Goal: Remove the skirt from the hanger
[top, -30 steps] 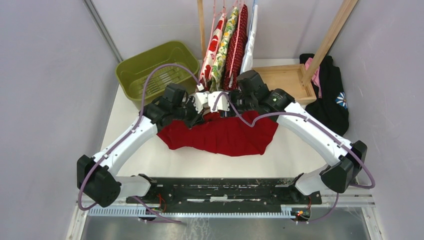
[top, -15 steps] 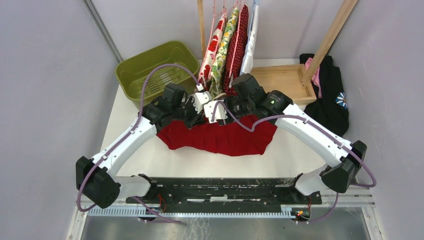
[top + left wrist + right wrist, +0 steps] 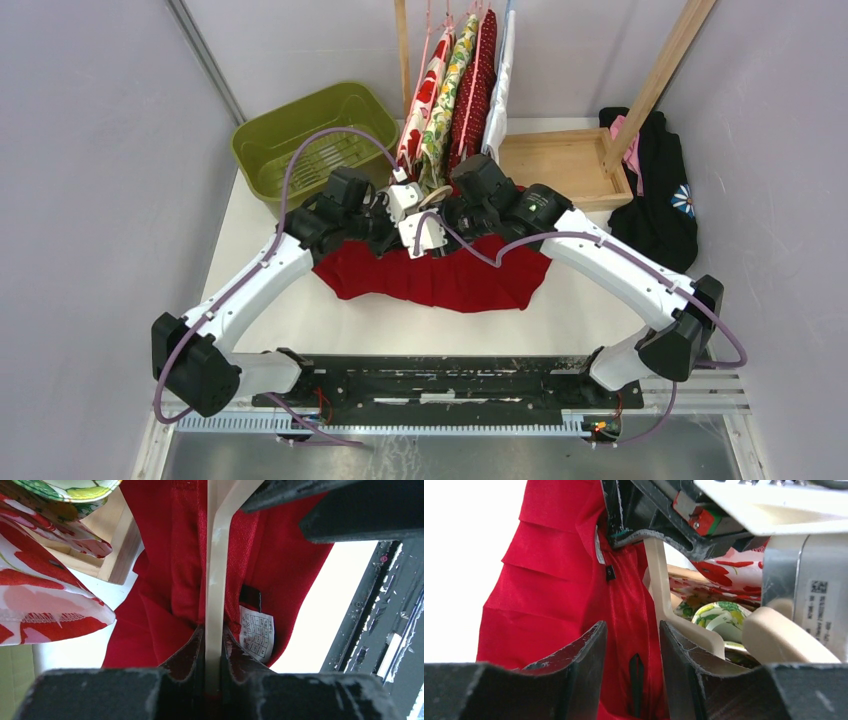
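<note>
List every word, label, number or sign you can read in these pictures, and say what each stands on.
White care label sewn inside the red skirt: rows of print, too small to read.
Sticker with a square code on a grey housing: its print is too blurred to read.
No other text shows.

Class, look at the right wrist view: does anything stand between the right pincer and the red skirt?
Nothing visible does. The right pincer is open, its fingers straddling the red skirt fabric; the cream hanger lies beside one finger.
</note>
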